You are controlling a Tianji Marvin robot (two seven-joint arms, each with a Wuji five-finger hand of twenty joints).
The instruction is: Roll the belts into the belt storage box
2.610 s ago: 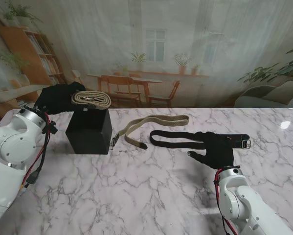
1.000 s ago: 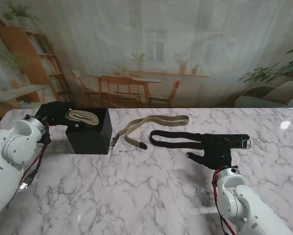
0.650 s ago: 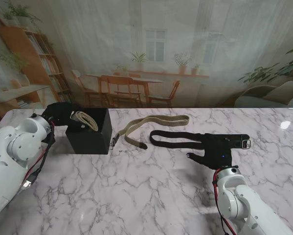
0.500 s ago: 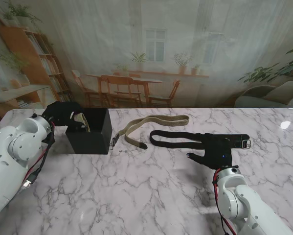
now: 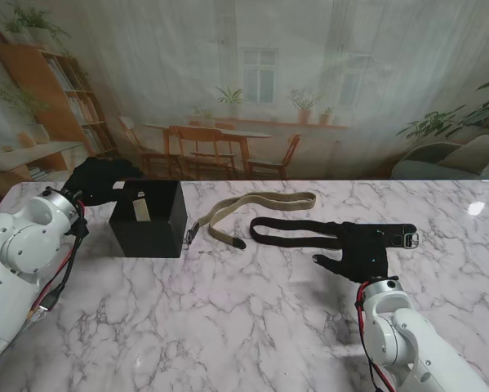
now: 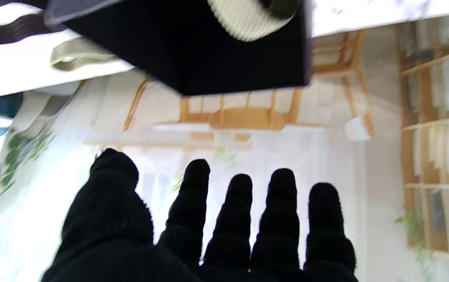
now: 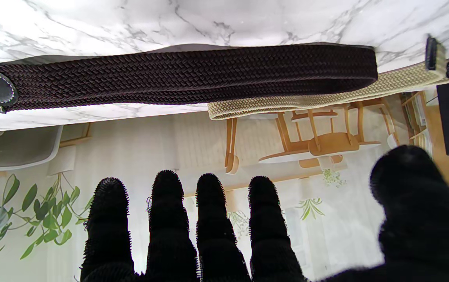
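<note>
1. The bench (image 5: 252,327) was a wide slab of white marble with grey veins, smooth and glossy, backed by a printed backdrop of a café room with wooden chairs and shelves.
2. The belt storage box (image 5: 148,219) stood on the left part of the bench — a black, matte, square-sided cube open at the top, with a pale rolled belt (image 6: 247,21) of ribbed woven fabric lying inside it.
3. The left hand (image 5: 97,181), in a fuzzy black glove, hovered just beside the box's far left corner; its fingers (image 6: 240,219) were spread and held nothing.
4. The right hand (image 5: 360,253), gloved alike, hovered over the buckle end of the black belt, fingers (image 7: 169,227) apart; it did not press on the belt.
5. The black belt (image 5: 297,233) lay flat as a folded loop of braided weave, with a stitched leather tab and a metal buckle (image 5: 409,239) at its right end.
6. The beige belt (image 5: 260,206) — a coarse woven strap — lay folded between the box and the black belt, its dark tip (image 5: 237,242) close to the black loop.
</note>
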